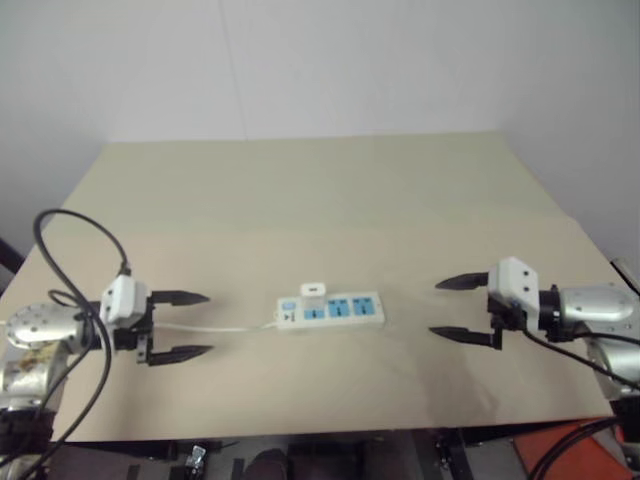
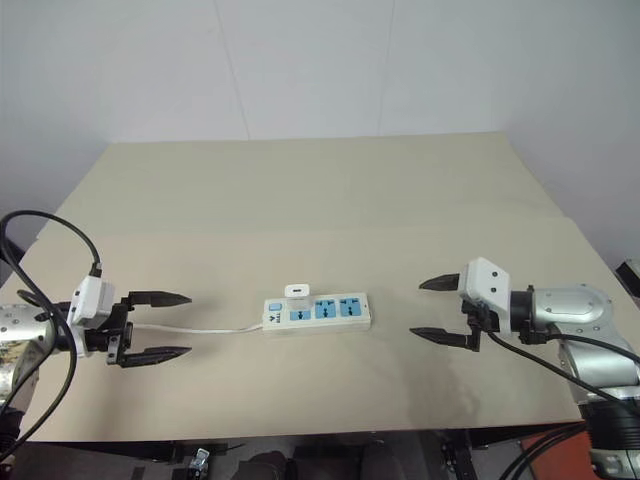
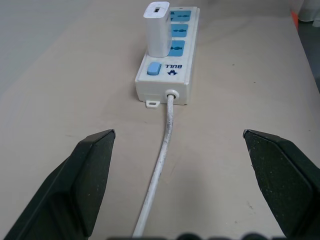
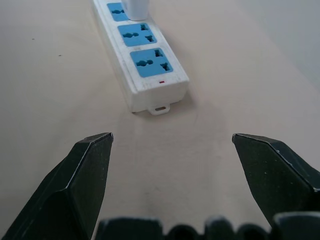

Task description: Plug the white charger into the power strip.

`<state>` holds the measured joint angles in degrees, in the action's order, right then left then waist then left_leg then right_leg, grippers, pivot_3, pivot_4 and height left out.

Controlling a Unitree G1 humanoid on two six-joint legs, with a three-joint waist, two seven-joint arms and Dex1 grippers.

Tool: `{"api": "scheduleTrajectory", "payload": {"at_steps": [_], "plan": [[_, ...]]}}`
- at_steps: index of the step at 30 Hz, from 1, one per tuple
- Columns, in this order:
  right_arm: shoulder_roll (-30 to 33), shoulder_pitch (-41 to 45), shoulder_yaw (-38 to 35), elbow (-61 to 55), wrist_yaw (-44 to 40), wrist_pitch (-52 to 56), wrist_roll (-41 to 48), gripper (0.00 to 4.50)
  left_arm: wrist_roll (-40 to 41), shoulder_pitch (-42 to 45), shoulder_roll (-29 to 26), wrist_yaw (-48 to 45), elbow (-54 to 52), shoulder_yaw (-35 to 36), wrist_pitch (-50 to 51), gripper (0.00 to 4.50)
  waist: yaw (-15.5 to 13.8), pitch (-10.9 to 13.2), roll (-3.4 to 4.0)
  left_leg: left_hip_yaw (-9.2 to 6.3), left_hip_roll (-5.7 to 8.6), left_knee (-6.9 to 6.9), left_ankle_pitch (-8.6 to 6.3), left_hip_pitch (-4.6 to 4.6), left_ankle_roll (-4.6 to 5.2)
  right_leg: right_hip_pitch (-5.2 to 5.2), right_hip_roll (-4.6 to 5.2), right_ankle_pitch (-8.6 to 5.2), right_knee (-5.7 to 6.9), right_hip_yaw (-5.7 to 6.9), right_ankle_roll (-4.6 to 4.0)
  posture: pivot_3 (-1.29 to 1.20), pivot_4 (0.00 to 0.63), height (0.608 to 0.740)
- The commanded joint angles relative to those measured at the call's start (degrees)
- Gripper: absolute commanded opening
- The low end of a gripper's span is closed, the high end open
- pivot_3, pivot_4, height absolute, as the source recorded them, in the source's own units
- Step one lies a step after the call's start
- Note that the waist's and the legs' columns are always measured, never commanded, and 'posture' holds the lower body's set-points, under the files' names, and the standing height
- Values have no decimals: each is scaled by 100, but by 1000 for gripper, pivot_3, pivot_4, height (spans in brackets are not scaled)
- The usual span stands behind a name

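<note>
Fingers of the left gripper [image 1: 181, 325] spread wide, empty, astride the cord [image 3: 162, 165]. Between both grippers on the counter [image 1: 320, 200], the white charger [image 1: 314, 291] stands plugged into the power strip [image 1: 331, 311]. Right gripper [image 1: 454, 308] fingers likewise spread, apart from the strip.

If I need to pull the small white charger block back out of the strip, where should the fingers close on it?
Grip the small white charger block on its two broad flat faces, above the long white power strip, coming from above. It stands upright in the blue outlet nearest the switch, so its upper body is free. The open left gripper seems the nearer one, at the cord end.
</note>
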<state>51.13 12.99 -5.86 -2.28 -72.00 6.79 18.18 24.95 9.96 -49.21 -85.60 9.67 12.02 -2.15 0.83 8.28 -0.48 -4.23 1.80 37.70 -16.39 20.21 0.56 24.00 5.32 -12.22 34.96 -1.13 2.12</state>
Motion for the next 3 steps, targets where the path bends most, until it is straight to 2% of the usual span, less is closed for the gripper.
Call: {"api": "scheduleTrajectory", "payload": {"at_steps": [1,3], "plan": [[123,5,-249,-229,116,58,105,4500,78,181,29,54,-52,-61,57,4492,-2,0,0,1,0,1,0,0,0,-1,0,0,0,0,0,0,150,740],[130,33,-247,-230,149,59,107,4500,88,227,57,76,-54,-87,60,4492,-1,0,0,1,1,3,0,-1,0,-2,0,0,1,0,0,0,150,740]]}}
